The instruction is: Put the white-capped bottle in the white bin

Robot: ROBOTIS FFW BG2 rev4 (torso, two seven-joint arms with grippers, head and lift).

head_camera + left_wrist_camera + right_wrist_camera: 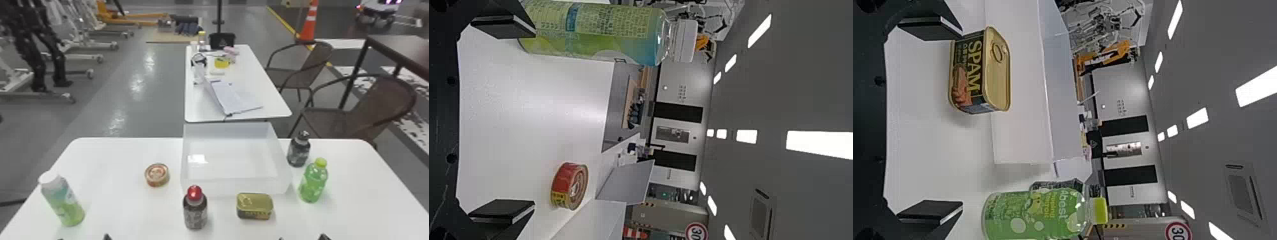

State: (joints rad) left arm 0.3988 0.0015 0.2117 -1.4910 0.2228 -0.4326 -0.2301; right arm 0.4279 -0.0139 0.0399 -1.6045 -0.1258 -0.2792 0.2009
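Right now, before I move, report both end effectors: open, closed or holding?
Left end effector: open, fingers wide apart, holding nothing.
Right end effector: open, fingers wide apart, holding nothing.

On the table (127,207) stands the bin (223,187); left, the leftmost bottle (63,199) and a tin (157,175); before, the middle bottle (195,212) and a can (254,206); right, two bottles (313,183)

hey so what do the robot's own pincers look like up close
The left pincer and right pincer match: each is black, with two flat, blocky fingers whose ends look wedge-shaped, a thin grey strip along the finger edge, and a black base with small round holes.
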